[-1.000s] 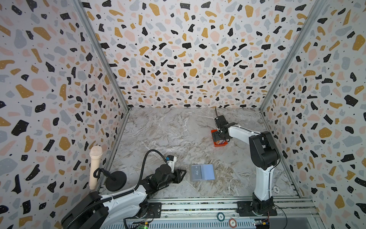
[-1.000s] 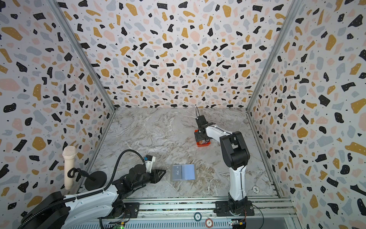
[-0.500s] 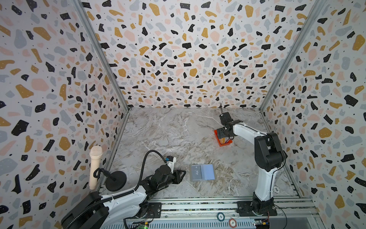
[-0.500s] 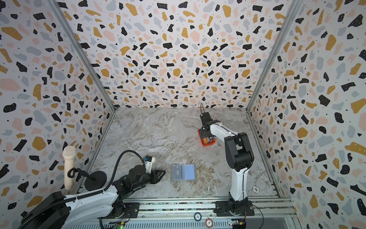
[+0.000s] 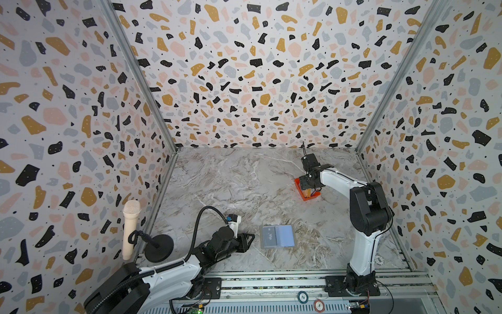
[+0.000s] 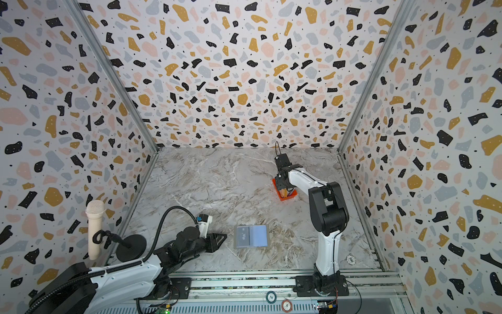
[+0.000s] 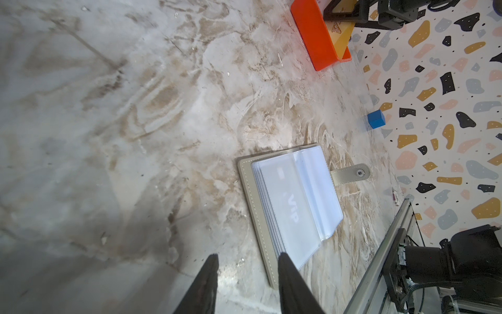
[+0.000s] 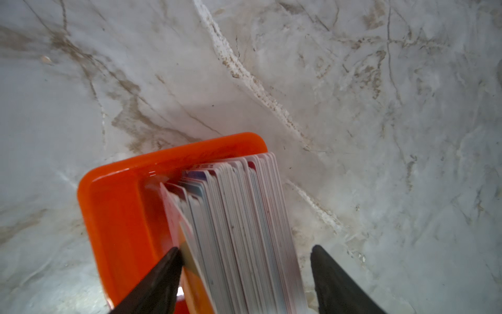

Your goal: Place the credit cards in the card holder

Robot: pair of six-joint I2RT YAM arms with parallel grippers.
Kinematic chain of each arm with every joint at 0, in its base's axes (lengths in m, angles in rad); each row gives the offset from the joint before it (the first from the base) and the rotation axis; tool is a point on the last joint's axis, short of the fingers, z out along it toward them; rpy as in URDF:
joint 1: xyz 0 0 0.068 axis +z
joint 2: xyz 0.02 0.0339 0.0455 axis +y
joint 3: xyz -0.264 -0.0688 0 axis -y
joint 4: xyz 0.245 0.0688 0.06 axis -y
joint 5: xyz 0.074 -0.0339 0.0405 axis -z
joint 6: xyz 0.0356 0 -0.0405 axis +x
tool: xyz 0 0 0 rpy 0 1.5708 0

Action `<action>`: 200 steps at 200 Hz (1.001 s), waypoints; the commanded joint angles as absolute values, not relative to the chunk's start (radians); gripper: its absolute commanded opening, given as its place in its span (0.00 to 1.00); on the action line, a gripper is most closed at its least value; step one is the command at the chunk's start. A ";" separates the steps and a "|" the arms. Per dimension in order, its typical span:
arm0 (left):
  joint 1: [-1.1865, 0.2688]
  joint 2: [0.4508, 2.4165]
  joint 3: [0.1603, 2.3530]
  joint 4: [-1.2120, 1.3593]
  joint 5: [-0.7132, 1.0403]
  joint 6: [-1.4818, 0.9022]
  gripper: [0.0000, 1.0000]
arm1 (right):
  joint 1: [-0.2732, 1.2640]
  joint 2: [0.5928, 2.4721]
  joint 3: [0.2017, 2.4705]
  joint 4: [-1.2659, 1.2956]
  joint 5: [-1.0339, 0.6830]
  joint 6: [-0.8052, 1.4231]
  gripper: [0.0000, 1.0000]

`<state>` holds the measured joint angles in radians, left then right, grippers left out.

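Observation:
The credit cards (image 8: 244, 217) stand on edge as a stack of several in a small orange tray (image 8: 122, 204), at the back right in both top views (image 5: 309, 198) (image 6: 284, 198). My right gripper (image 8: 245, 247) (image 5: 308, 187) is open and straddles the stack. One finger touches the outermost card; the other is clear of the stack. The grey card holder (image 5: 277, 236) (image 6: 251, 236) (image 7: 290, 206) lies open near the front, with a dark "Vip" card (image 5: 269, 236) in a clear pocket. My left gripper (image 7: 248, 255) (image 5: 251, 239) is open and empty beside the holder's left edge.
A microphone on a round stand (image 5: 131, 231) rises at the front left. A blue cube (image 7: 376, 119) sits by the right wall. Poker chips (image 5: 303, 297) lie on the front rail, and one (image 5: 379, 261) lies near the right arm's base.
My right gripper has shifted slightly rightward over the tray, which seems to have slid with it. Its jaws have narrowed around the stack. The left arm has not moved.

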<state>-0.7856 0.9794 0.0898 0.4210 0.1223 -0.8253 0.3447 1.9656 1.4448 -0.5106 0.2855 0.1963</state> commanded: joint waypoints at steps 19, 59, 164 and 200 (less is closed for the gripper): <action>-0.778 0.977 0.082 0.456 0.120 -0.819 0.39 | 0.360 1.895 1.489 -0.545 0.317 0.198 0.70; -0.776 0.975 0.078 0.456 0.120 -0.820 0.39 | 0.373 1.908 1.502 -0.555 0.323 0.199 0.64; -0.771 0.965 0.071 0.452 0.120 -0.819 0.39 | 0.399 1.926 1.500 -0.530 0.302 0.188 0.85; -0.770 0.965 0.068 0.453 0.120 -0.818 0.39 | 0.378 1.956 1.479 -0.536 0.299 0.190 0.88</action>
<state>-0.7788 0.9760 0.0845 0.4217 0.1223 -0.8253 0.3935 1.9533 1.4731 -0.5209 0.3008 0.1917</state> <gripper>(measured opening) 0.391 0.882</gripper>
